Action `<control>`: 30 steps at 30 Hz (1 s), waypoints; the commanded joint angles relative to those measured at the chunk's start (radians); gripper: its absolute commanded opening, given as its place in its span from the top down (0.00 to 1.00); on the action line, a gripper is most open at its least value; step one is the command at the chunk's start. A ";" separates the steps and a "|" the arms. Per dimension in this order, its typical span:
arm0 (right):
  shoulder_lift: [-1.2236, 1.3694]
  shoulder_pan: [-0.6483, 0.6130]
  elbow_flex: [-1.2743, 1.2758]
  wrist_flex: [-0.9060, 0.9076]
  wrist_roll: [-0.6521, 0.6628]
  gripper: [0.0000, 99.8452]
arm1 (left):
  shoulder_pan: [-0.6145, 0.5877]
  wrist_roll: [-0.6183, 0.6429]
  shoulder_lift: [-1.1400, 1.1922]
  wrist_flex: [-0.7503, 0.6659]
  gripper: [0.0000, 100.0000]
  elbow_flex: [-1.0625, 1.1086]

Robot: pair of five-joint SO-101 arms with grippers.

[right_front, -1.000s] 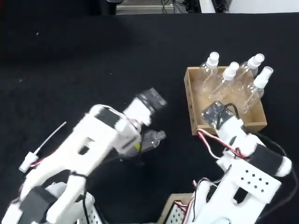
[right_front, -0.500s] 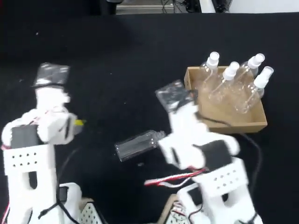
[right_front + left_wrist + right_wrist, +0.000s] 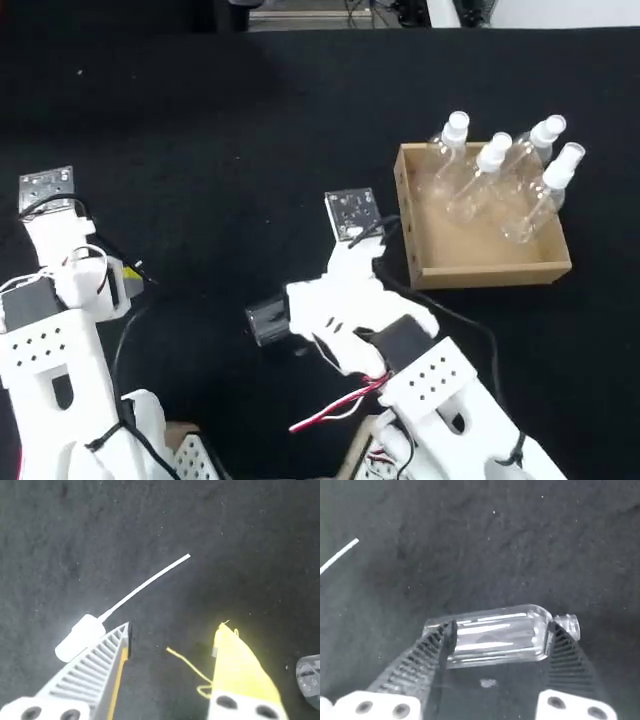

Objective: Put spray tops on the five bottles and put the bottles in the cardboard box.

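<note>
A clear bottle [image 3: 495,635] without a top lies on its side on the black table [image 3: 230,120]. My right gripper [image 3: 500,640] is open and straddles it lengthwise, one finger at its base and one at its shoulder. From above, the bottle [image 3: 266,320] pokes out beside the right gripper [image 3: 290,318]. A white spray top [image 3: 80,636] with a long thin tube lies on the cloth just beyond one fingertip of my open left gripper [image 3: 172,637], which holds nothing. The left gripper [image 3: 135,275] sits at the table's left. The cardboard box [image 3: 480,268] holds several capped bottles [image 3: 480,180].
The box stands at the right, well away from the right arm's base. The tube's tip [image 3: 340,555] shows off to the side of the bottle. The bottle's edge [image 3: 310,672] appears beyond the yellow finger. Bare black cloth stretches across the far side of the table.
The left arm let go of the bottle and swung left to the spray top. The right arm left the box and came down over the lying bottle.
</note>
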 commanded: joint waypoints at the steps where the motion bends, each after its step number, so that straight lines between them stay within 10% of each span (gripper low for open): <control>1: -0.005 -0.011 -0.001 -0.032 -0.009 0.70 | -0.007 0.025 -0.028 -0.017 0.75 -0.004; 30: 0.641 -0.126 -0.315 -0.100 -0.201 0.70 | -0.005 0.029 -0.029 -0.094 0.75 0.045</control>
